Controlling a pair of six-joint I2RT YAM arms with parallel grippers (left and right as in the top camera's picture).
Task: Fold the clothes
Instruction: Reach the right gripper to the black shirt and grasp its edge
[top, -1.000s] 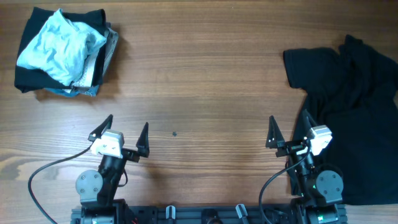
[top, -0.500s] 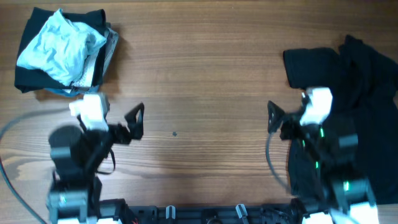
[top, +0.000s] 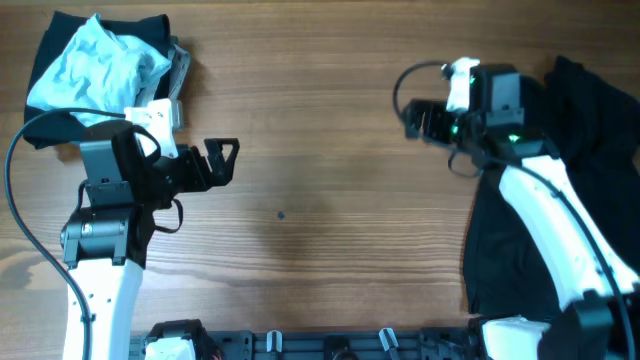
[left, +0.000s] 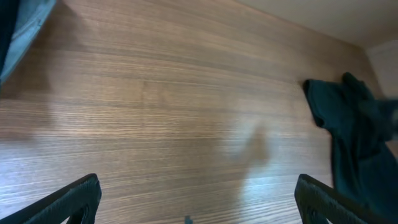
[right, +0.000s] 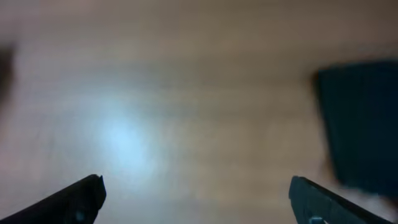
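The black T-shirt (top: 600, 150) is lying rumpled at the right edge of the table (top: 320, 100), and the other clothes (top: 95, 70) are sitting heaped at its far left corner. The left gripper (top: 228, 162) is hovering over the table's left side, the right gripper (top: 411, 121) over its right side, both gaping wide and gripping nothing.

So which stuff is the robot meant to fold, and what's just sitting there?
For the folding job:
- black T-shirt, crumpled on the right
- pale blue garment, on top of the pile at the far left
- black garment under it

Just there:
- wooden table
- tiny dark speck on the wood
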